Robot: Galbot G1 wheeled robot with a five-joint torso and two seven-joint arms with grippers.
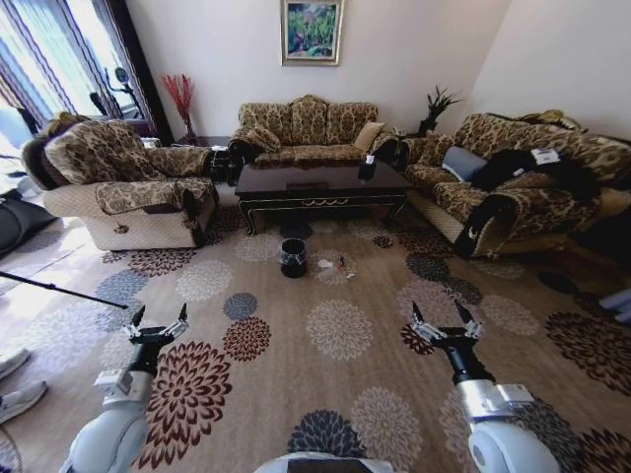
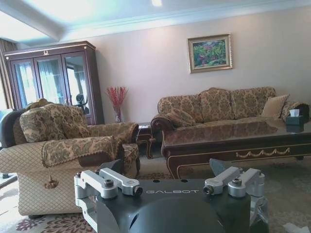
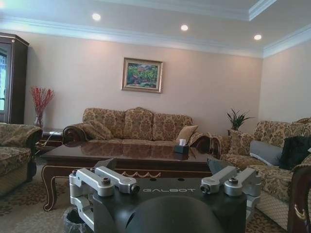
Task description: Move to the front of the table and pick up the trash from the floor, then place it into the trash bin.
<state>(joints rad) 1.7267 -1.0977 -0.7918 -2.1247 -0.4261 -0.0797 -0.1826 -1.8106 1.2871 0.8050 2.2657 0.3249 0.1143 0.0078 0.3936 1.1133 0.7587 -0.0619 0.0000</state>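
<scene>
both grippers empty and spread above the carpet, bench and litter well ahead.

left gripper: fingers splayed wide, holding nothing, raised over the flower-patterned carpet on the robot's left. right gripper: likewise splayed wide, empty, on the robot's right. trash bin: small, round, black, shiny bag liner, standing on the carpet just before the bench; contents cannot be told. trash: small white scrap and tiny bits, on the carpet just beside the bin toward the robot's right, well apart from both grippers. bench: long, low, glossy dark wood, gold scroll on the front edge, curved legs; a small dark tissue box stands on its top. patterned sofas stand around the bench.
</scene>
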